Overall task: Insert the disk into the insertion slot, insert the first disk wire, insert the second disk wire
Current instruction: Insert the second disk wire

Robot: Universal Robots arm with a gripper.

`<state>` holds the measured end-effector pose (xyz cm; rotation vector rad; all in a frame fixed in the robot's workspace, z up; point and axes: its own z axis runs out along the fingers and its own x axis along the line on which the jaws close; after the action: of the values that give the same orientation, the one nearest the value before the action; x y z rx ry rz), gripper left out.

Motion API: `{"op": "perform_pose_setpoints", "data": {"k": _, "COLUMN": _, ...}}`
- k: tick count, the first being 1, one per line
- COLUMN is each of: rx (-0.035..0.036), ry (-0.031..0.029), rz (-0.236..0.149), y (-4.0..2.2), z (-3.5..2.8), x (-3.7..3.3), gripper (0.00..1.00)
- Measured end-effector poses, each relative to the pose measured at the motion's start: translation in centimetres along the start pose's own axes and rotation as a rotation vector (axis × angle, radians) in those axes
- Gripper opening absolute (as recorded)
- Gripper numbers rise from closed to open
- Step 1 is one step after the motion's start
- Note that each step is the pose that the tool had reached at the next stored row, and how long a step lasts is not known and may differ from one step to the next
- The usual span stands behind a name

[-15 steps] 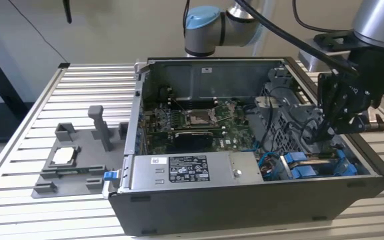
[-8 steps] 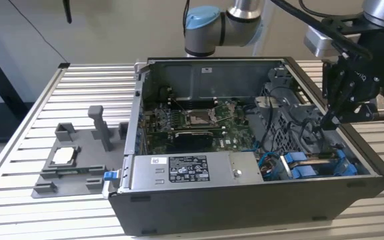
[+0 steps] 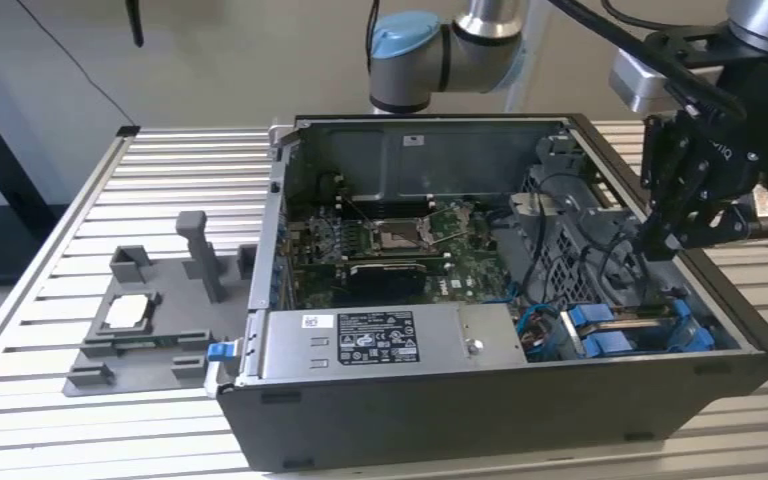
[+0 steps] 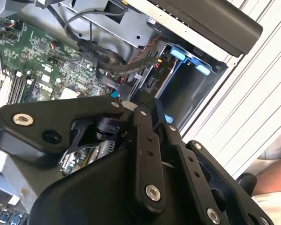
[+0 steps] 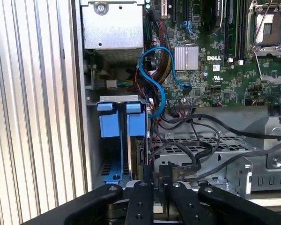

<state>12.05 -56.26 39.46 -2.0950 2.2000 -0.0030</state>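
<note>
The disk's blue carrier (image 5: 136,124) stands on edge in the insertion slot of the drive bay (image 3: 620,335), at the front corner of the open computer case on the exterior view's right. Most of the silver drive body is hidden. My gripper (image 3: 662,240) hangs just above that bay, pointing down. Its black fingers (image 5: 147,180) are drawn close together on the end of a black disk wire (image 5: 200,157) that loops over the metal cage. In the second wrist view the fingertips (image 4: 136,104) sit near the blue carrier tabs (image 4: 178,52).
A grey power-supply box (image 3: 371,340) lies along the case's front wall. The motherboard (image 3: 398,245) and loose blue and black cables (image 5: 155,82) fill the middle. A grey fixture (image 3: 144,320) holding a small part sits on the slatted table (image 3: 37,400).
</note>
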Motion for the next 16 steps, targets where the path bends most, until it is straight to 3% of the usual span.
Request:
{"op": "perform_pose_setpoints", "data": {"k": 1, "rx": -0.0008, "ry": -0.0155, "rz": 0.000, "y": -0.04, "z": 0.01, "x": 0.00, "gripper": 0.25}}
{"op": "perform_pose_setpoints", "data": {"k": 2, "rx": -0.0014, "ry": -0.0287, "rz": 0.000, "y": -0.06, "z": 0.01, "x": 0.00, "gripper": 0.25}}
{"op": "perform_pose_setpoints", "data": {"k": 5, "rx": -0.0041, "ry": -0.0829, "rz": 0.001, "y": -0.15, "z": 0.01, "x": -0.01, "gripper": 0.25}}
{"op": "perform_pose_setpoints", "data": {"k": 6, "rx": -0.0046, "ry": -0.0953, "rz": 0.002, "y": -0.21, "z": 0.02, "x": -0.01, "gripper": 0.25}}
{"op": "perform_pose_setpoints", "data": {"k": 8, "rx": -0.0056, "ry": -0.1000, "rz": 0.002, "y": -0.69, "z": 0.06, "x": -0.02, "gripper": 0.27}}
{"op": "perform_pose_setpoints", "data": {"k": 9, "rx": -0.0079, "ry": -0.0999, "rz": 0.002, "y": -0.91, "z": 0.08, "x": -0.02, "gripper": 0.27}}
{"op": "perform_pose_setpoints", "data": {"k": 10, "rx": -0.0118, "ry": -0.0997, "rz": 0.003, "y": -1.16, "z": 0.09, "x": -0.02, "gripper": 0.33}}
{"op": "perform_pose_setpoints", "data": {"k": 16, "rx": -0.0286, "ry": -0.0988, "rz": 0.005, "y": -2.84, "z": 0.21, "x": 0.10, "gripper": 0.33}}
